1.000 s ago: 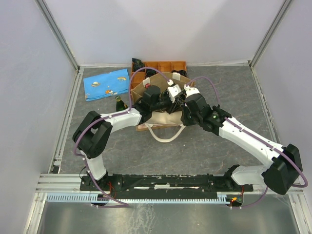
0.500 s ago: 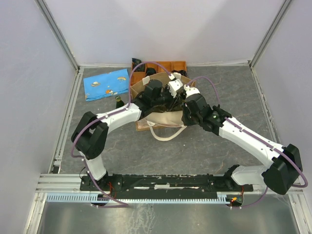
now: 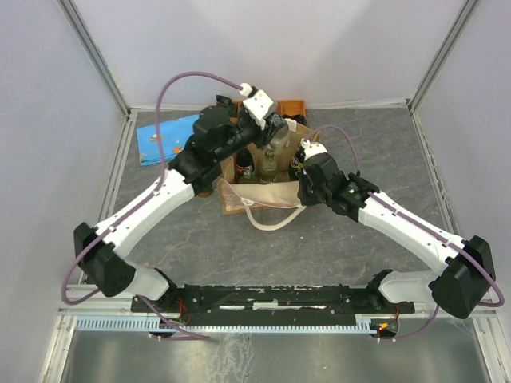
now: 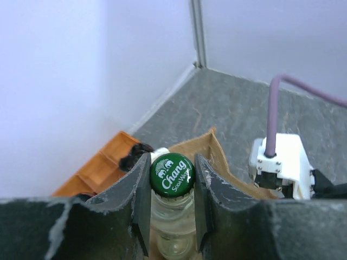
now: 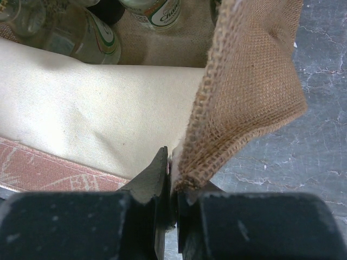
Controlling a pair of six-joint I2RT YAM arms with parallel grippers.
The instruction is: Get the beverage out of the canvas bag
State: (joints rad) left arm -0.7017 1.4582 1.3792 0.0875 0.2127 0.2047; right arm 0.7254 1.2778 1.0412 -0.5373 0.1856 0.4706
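**Holding the soda bottle by its neck above the bag**

From my screen, the left gripper (image 4: 169,187) had its jaws clamped narrow on the bottle (image 4: 172,173), one finger (image 4: 140,189) on each side of the neck just under the green cap (image 4: 172,165). The bottle hung upright over the open mouth of the bag (image 3: 263,179), near the back of the table (image 3: 359,239). I could not tell whether its base had cleared the rim, because the lower body ran out of the wrist view and the arm covered it from above.

The right gripper (image 5: 172,173) was pinched almost flat on the woven edge of the bag at its right corner. Its jaws were nearly closed with only cloth between them.

I judged the bottle to be glass, full and fairly heavy for its size. It would be stiff, smooth and breakable if it dropped. The neck under the cap looked like the right place to hold it, since the lip of the cap would stop it sliding down through the fingers. A grip that high could let the body swing, though, so I wanted slow moves.

The bag looked soft and floppy and would likely ride up with the bottle if nothing held it down. Three more bottles (image 5: 81,38) lay inside it. The orange tray (image 4: 103,168) sat just behind the bag, and the blue pouch (image 3: 172,136) lay to its left.
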